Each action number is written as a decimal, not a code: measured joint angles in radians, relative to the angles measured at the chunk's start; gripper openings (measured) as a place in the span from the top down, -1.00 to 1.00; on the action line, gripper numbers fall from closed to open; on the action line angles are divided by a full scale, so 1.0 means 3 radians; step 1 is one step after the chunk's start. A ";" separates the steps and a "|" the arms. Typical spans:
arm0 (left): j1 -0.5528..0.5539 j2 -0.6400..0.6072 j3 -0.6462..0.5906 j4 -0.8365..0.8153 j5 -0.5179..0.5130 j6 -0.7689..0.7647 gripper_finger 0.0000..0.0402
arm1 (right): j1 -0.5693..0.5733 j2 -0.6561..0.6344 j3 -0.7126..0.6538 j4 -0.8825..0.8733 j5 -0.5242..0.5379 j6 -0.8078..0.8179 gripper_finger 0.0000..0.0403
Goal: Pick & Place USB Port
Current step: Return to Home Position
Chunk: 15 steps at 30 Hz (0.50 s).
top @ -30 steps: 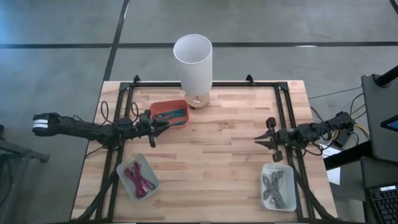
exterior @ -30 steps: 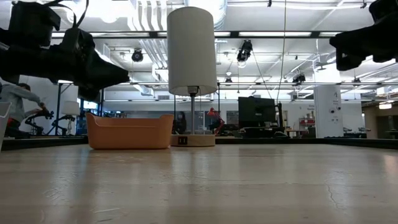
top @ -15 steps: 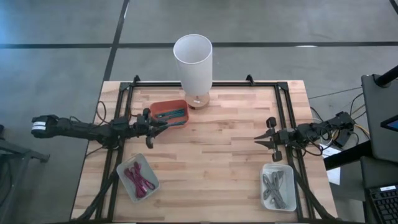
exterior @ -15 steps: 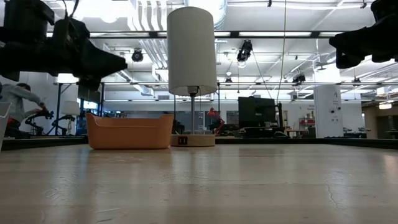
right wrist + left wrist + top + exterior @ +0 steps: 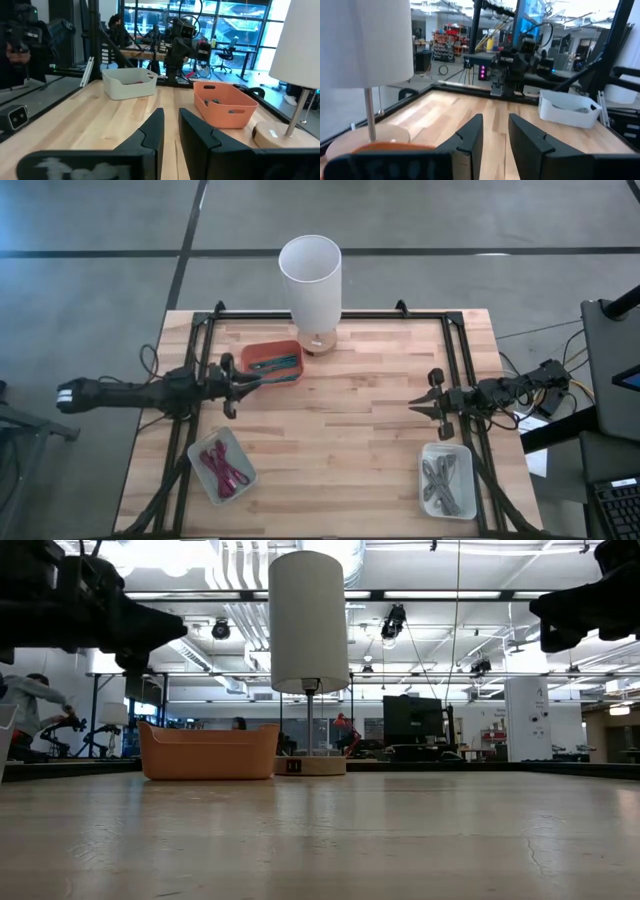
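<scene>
Charger cables point(image 5: 447, 485) are lying heaped in a white bin point(image 5: 424, 480), just beside and below the right claw point(image 5: 412, 406) in the high view, near the table's front right corner. The right claw is hanging above the wooden table point(image 5: 350, 450) at its right rail, with its fingers point(image 5: 152, 131) drawn close together on a narrow slit and grasping nothing.

The left claw point(image 5: 262, 378) is hovering at the near edge of an orange bin point(image 5: 272, 352), with its fingers point(image 5: 470, 135) partly open and grasping nothing. A second white bin point(image 5: 243, 454), holding red cables point(image 5: 224, 467), is sitting below and slightly left of this claw. A lamp point(image 5: 311, 280) with a tall white shade is standing just beyond the orange bin at the table's far edge.

The table is showing pale butcher-block planks under a black tube frame point(image 5: 458, 370). Grey concrete floor point(image 5: 90, 280) with dark lines is surrounding it. The low view is showing a large hall with ceiling ducts and lights, and a person point(image 5: 25, 695) far off at the left.

Compared with one second ago, the left arm is drawing back toward the table's left edge. Its claw is sitting farther left and higher in the low view point(image 5: 175, 628). The right arm is holding the same pose.
</scene>
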State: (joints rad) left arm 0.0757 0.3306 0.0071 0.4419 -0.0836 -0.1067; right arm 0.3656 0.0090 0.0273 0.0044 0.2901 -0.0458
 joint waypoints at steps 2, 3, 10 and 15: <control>0.0000 -0.0233 0.0000 -0.0310 -0.0006 -0.0020 0.52 | 0.0001 0.0001 0.0000 -0.0001 -0.0001 -0.0046 0.74; 0.0000 -0.0345 0.0000 -0.0454 -0.0023 -0.0044 0.52 | 0.0002 0.0001 0.0000 -0.0001 -0.0001 -0.0046 0.74; -0.0001 -0.0942 -0.0003 -0.0938 -0.0077 -0.0074 0.52 | 0.0001 0.0001 0.0000 0.0000 -0.0001 -0.0039 0.74; -0.0001 -0.1102 -0.0004 -0.1340 -0.0209 -0.0019 0.52 | 0.0001 0.0004 0.0000 -0.0001 -0.0004 -0.0031 0.74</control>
State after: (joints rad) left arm 0.0753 0.0000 0.0059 0.0400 -0.1463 -0.1125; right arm 0.3660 0.0102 0.0273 0.0042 0.2890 -0.0552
